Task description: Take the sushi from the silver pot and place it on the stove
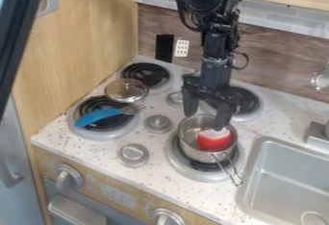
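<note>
My gripper (204, 116) hangs over the back part of the silver pot (196, 149), its two fingers spread apart with nothing between them. Inside the pot, toward its right side, lies the sushi (214, 140), red with a white top; the right fingertip is just above its white part. Whether that fingertip touches it, I cannot tell. The pot stands on the front right burner of the stove (154, 144), its wire handle pointing to the front right.
A blue-handled fork (97, 117) lies across the front left burner. Behind it is a metal lid (126, 90) with a knob. The sink (292, 171) is at the right, and a wooden wall (77, 51) rises at the left.
</note>
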Tool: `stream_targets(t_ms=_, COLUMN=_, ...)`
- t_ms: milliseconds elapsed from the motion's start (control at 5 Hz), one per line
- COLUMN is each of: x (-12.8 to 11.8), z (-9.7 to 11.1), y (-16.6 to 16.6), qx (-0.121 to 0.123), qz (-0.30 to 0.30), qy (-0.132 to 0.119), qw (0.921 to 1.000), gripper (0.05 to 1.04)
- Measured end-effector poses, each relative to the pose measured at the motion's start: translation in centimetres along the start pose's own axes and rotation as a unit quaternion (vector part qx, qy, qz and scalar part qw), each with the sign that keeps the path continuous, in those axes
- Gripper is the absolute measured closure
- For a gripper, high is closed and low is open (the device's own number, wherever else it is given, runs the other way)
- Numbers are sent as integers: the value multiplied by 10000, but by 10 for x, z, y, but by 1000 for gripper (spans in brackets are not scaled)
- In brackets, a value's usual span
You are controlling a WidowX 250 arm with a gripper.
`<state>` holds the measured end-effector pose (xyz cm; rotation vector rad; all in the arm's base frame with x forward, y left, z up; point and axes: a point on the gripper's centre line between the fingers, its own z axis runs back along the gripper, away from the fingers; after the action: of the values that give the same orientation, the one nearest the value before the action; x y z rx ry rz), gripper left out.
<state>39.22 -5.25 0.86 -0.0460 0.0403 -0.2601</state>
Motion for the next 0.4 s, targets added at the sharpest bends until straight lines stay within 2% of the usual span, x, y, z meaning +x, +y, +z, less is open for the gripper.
stream_targets(t_ms=200, x=-8, z=-19, y=-1, qx=-45, qz=-7, qy=256, qw=9997, gripper=85)
stream_targets(t_ms=400, x=1, z=-23, y=0, qx=30, qz=-77, qy=-41, qw=10000, gripper=85)
